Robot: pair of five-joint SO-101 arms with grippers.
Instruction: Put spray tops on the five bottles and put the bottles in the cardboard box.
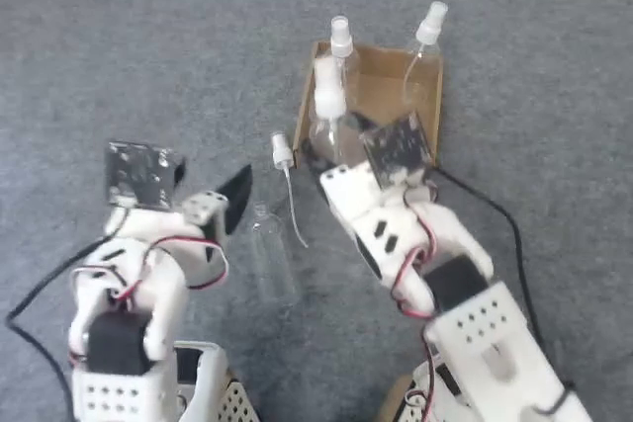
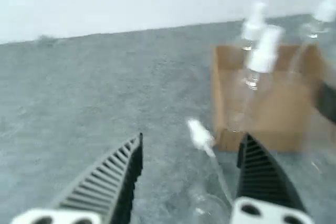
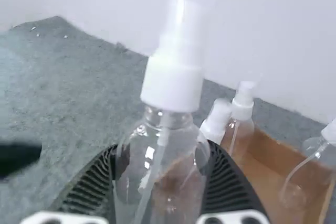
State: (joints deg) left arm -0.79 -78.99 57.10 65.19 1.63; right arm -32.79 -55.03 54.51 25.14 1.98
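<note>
Capped bottle (image 3: 163,129) is sitting clamped in my right end effector (image 3: 163,182), beside the cardboard box (image 1: 381,81).

I am holding it upright by the body at the box's near corner, not yet set down inside. At least two topped bottles (image 1: 427,37) are standing in the box. My left end effector (image 2: 192,140) is hanging wide apart, gripping nothing, above the bench (image 1: 119,66), where a bare bottle (image 1: 269,244) is lying beside a loose spray top (image 1: 282,153). I am judging us past halfway: this drop, then one capping and boxing.
</note>
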